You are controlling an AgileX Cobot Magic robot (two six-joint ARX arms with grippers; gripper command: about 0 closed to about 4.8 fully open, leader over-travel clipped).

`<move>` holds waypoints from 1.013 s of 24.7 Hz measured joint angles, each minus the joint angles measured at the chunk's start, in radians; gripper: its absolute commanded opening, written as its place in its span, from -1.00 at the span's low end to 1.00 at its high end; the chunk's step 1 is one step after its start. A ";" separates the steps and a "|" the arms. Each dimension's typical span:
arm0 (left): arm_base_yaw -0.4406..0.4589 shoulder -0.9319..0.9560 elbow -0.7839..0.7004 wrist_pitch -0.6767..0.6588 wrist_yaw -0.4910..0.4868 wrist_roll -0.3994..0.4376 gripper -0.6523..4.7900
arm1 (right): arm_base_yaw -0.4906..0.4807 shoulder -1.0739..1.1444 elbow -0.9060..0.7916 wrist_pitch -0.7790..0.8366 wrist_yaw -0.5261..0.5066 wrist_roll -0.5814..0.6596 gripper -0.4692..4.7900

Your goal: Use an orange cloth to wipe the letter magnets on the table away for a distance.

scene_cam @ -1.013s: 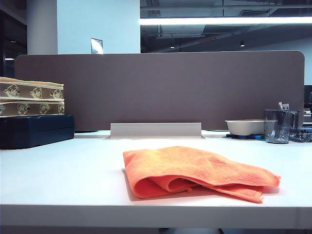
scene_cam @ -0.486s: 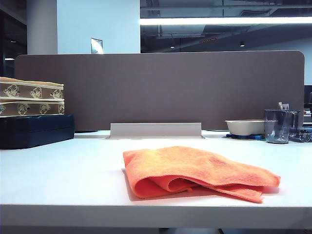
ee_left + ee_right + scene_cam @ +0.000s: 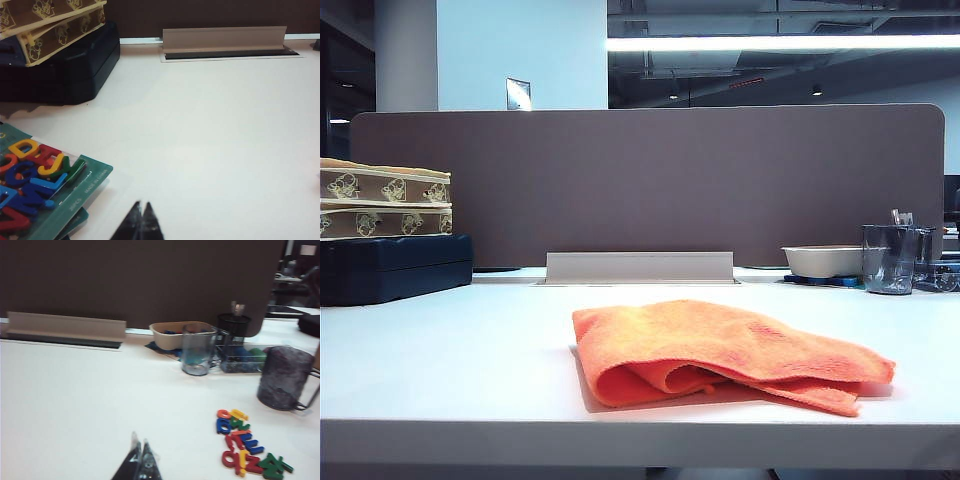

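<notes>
The orange cloth [image 3: 720,350] lies crumpled and folded on the white table [image 3: 440,360], near its front edge; neither gripper shows in the exterior view. In the right wrist view a loose heap of letter magnets [image 3: 247,447] in red, yellow, blue and green lies on the table, off to the side of my right gripper [image 3: 139,441]. That gripper is shut and empty. My left gripper [image 3: 142,204] is also shut, with nothing in it, over bare table. Beside it lies a green-backed pack of coloured letters [image 3: 35,175]. The cloth is in neither wrist view.
A dark blue case [image 3: 390,265] with patterned boxes on top stands at the back left. A grey cable flap [image 3: 638,266] sits against the brown partition [image 3: 650,180]. At the back right are a beige bowl [image 3: 172,335], a clear glass [image 3: 197,355], a black cup [image 3: 233,325] and a dark grey mug [image 3: 284,377].
</notes>
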 measured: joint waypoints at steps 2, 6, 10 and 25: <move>0.000 0.000 0.000 0.000 0.000 0.000 -0.78 | -0.018 0.000 0.000 0.000 0.000 0.000 -0.82; 0.000 0.000 0.000 0.000 0.000 0.000 -0.78 | -0.056 0.000 0.000 0.000 0.000 0.000 -0.82; 0.000 0.000 0.000 0.000 0.000 0.000 -0.78 | -0.103 0.000 0.000 0.001 0.000 0.001 -0.82; 0.000 0.000 0.000 0.000 0.000 0.000 -0.78 | -0.136 0.000 0.000 0.001 0.000 0.009 -0.82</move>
